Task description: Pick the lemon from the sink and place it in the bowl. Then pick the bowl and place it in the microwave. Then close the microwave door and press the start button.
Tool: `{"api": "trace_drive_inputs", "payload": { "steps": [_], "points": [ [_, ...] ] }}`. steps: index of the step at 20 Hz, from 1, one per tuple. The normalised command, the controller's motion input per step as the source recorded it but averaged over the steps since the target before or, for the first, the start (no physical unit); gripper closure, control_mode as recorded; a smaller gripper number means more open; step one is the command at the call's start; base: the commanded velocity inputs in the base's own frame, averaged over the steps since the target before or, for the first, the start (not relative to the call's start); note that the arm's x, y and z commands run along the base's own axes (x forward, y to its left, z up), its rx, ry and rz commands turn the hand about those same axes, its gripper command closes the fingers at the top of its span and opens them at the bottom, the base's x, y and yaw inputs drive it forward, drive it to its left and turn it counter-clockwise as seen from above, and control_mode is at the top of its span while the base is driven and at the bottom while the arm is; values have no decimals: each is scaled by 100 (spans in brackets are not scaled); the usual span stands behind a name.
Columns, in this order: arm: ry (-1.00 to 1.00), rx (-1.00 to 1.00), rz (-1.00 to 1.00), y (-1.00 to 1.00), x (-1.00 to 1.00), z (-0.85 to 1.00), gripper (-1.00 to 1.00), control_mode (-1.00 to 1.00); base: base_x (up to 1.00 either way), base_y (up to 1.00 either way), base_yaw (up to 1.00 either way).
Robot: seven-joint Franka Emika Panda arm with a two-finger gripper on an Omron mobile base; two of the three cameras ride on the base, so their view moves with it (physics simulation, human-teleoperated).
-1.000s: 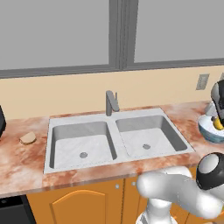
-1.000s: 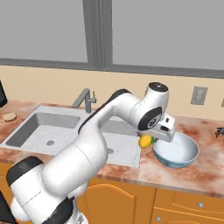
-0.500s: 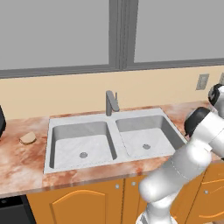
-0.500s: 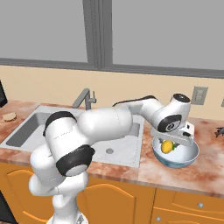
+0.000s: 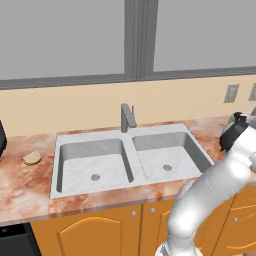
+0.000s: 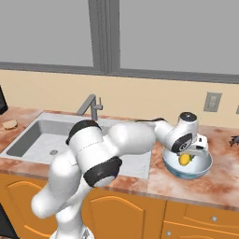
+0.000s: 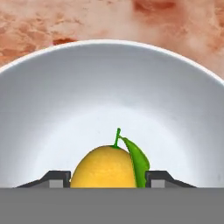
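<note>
1. While the lemon [image 7: 104, 167] sits between the two fingertips [image 7: 56, 178] at the near edge of the hand view, the gripper [image 6: 190, 153] is part open with the fruit between its jaws — whether the pads press on it I cannot tell.
2. Judging by that view, the lemon is already over the bowl [image 7: 52, 96], inside its rim; the step in hand looks like the release.
3. To do it well, I would open the jaws fully and evenly, so neither pad drags the fruit sideways toward the bowl's wall.
4. Then lift straight up out of the bowl — a sideways exit could knock the rim and shift the bowl on the counter [image 6: 224, 184].
5. Seen from the right base, the arm [image 6: 126, 140] reaches across to the bowl, which stands on the counter just right of the sink [image 6: 37, 135].
6. Its wrist hangs over the bowl's middle, hand pointing down into it.
</note>
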Motion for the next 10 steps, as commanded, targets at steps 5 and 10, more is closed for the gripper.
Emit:
{"api": "trace_drive_inputs", "payload": {
  "steps": [5, 10],
  "points": [
    [0, 7, 7, -37, 0, -34, 100, -100, 0, 0, 0],
    [0, 6, 1, -11, 0, 1, -100, -100, 0, 0, 0]
  ]
}}
